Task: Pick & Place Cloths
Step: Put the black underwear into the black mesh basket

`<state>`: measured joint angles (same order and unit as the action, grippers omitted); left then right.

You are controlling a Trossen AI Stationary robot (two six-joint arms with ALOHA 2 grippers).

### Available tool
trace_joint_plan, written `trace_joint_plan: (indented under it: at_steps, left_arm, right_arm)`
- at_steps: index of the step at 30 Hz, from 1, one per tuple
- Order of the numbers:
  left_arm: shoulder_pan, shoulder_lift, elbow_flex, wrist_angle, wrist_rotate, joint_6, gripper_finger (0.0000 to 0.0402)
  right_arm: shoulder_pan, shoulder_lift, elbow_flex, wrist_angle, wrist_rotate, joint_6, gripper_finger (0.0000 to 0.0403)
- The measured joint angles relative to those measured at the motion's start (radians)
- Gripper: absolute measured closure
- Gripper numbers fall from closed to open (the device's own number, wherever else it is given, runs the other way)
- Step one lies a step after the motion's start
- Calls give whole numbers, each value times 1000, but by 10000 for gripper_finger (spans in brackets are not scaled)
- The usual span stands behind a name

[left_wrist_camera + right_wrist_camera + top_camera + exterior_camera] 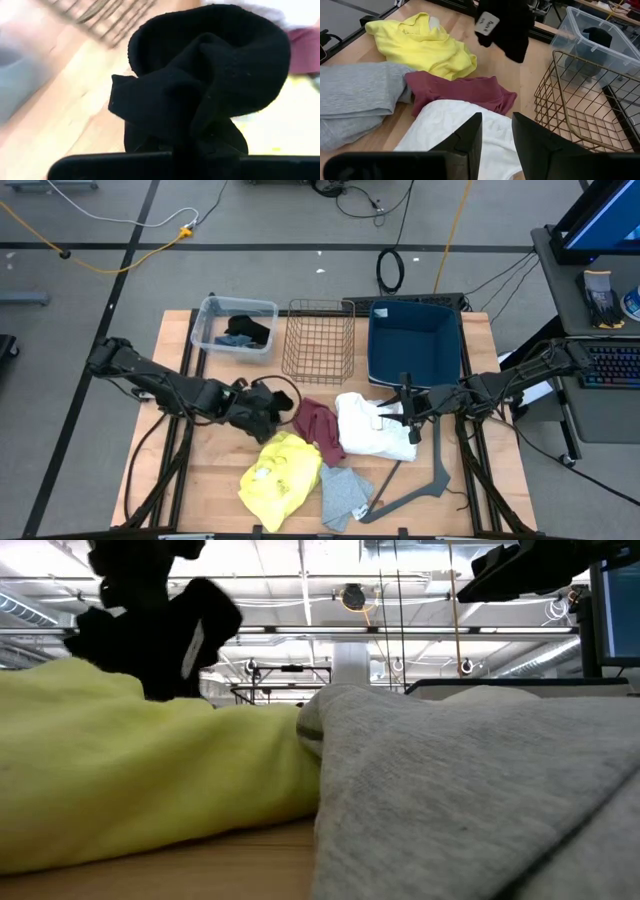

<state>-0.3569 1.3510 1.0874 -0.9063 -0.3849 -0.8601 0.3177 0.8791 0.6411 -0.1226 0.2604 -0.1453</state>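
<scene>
My left gripper [262, 408] is shut on a black cloth [210, 75], held near the table's middle between the clear bin and the yellow cloth [280, 472]. In the right wrist view the black cloth [507, 25] hangs with a white tag showing. My right gripper [496, 135] is part open well above the white cloth [450, 130]; it does not touch it. The maroon cloth [318, 428] lies flat between the yellow and white ones, and a grey cloth [345, 495] lies near the front edge. Another black cloth [250, 328] and a teal one lie in the clear bin. My left gripper holds the black cloth as a bunched wad [200, 115]; the cloth itself hides the fingers, so the exact part and layers cannot be told. The cloth is lifted clear of the table [160, 630] and hangs crumpled and slack around the fingers.
Along the far edge stand a clear plastic bin [212, 308], a gold wire basket [320, 365] and a blue bin [413, 355]. A grey angled hanger-like bar [425, 480] lies on the near right of the table. Bare wood shows at the near left.
</scene>
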Motion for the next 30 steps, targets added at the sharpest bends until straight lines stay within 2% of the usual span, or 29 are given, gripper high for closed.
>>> trace_joint_plan:
  at_steps: [15,26,30]
  left_arm:
    - [35,-12,1,562,79,359,399]
    - [126,-12,1,954,169,597,400]
    - [167,-12,1,1047,174,670,400]
  right_arm:
    - [0,0,0,-1,0,-1,303]
    - [0,0,0,-1,0,2,303]
    - [0,0,0,-1,0,2,303]
